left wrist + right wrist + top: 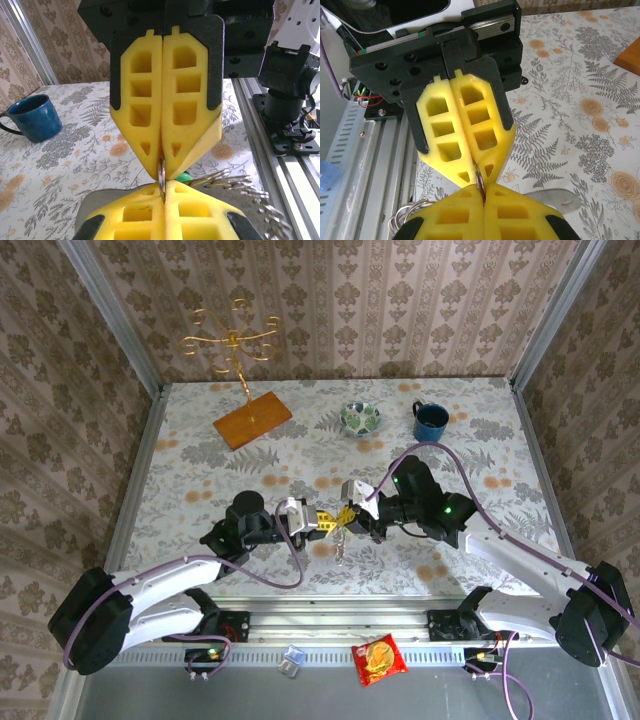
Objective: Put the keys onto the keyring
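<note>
Silver metal keyring (161,175) sits edge-on between your two grippers, lifted off the floral-patterned table (200,470) near the middle of its near edge. Your left gripper (477,172) has its yellow fingers pressed together, with only the ring's thin wire nipped at the very tips. Your right gripper (162,172) is clamped the same way on the opposite side of the ring, so the two sets of tips meet almost nose to nose.

I read that double pinch as deliberate. With each side holding a different part of the wire, you can brace the ring with one hand while the other twists or pries the coil apart for a key to slide on.

A flat silver key (554,198) lies just under your right fingers, and a loose coil of metal links (240,186) hangs beside the ring. I cannot tell whether either is threaded onto it yet.

Both arms reach inward from their bases with the elbows thrown outward and the forearms running low over the table. The wrists are turned so the fingers point straight at each other along one line. With so little wire in each grip, a slip looks likely if you pull hard.
</note>
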Controlling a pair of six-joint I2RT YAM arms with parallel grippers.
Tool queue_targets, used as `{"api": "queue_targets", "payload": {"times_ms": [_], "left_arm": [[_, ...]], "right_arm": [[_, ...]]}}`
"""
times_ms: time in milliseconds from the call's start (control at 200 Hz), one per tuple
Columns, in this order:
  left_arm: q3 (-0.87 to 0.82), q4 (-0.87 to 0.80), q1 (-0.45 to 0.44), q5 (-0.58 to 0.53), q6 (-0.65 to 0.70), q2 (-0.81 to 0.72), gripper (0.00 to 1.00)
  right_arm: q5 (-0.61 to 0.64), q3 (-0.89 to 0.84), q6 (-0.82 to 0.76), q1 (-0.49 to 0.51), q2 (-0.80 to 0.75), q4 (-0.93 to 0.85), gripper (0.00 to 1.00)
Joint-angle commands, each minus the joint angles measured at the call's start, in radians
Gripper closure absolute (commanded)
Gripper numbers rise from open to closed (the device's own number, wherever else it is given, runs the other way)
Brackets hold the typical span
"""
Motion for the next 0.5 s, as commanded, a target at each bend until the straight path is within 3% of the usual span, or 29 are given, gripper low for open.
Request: {"api": "queue_targets", "payload": {"times_ms": [0,245,495], "left_arm": [[-0.002,0.041,-0.002,-0.047,-0.002,-0.024,0.71],[0.089,-0.257,-0.004,-0.078,0.133,-0.055,0.74],[0.142,-0.349,-0.012,-0.066,0.194,-0.034,0.76]], "right_arm": [[-0.015,0.041,-0.036,0.003,0.004,-0.057,1.00],[0.110,0.171,-0.200,0.045,0.050,-0.301,1.00],[0.208,0.260,-0.268,0.121,0.102,-0.384,1.00]]}}
